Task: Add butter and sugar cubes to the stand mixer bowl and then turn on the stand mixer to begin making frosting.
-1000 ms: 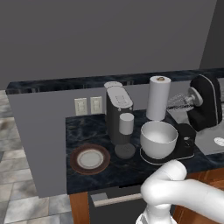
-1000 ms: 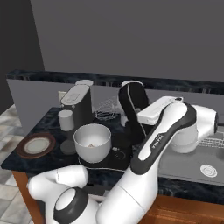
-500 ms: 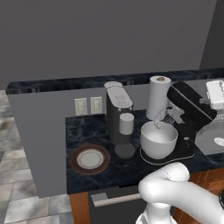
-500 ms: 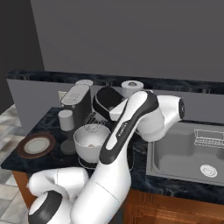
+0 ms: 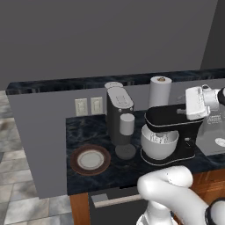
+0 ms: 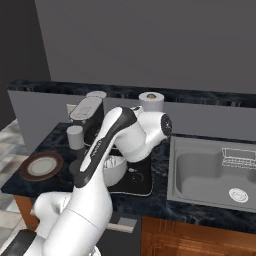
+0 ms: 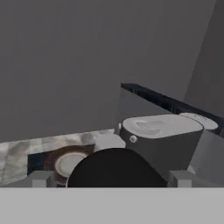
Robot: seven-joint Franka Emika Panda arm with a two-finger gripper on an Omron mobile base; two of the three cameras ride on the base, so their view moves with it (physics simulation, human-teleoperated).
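Observation:
The black stand mixer (image 5: 169, 119) stands on the counter with its head level over the off-white stand mixer bowl (image 5: 159, 144), the whisk down inside it. My gripper (image 5: 190, 107) is at the right rear end of the mixer head, open. In the hand view my gripper (image 7: 111, 178) straddles the rounded black head (image 7: 116, 166), one fingertip on each side. From the right base view my arm covers most of the mixer; the bowl (image 6: 116, 169) and the flat black base (image 6: 139, 179) show below it. The butter and sugar cubes are hidden.
A brown-rimmed plate (image 5: 90, 159) lies at the counter's left front. The dark grey coffee machine (image 5: 119, 112) with a small cup (image 5: 126, 124) stands just left of the mixer, a paper towel roll (image 5: 159, 90) behind it. A sink (image 6: 215, 172) lies to the right.
The mixer head has swung down from its tilted-back position to level over the bowl. My hand came down and leftward with it, still open.

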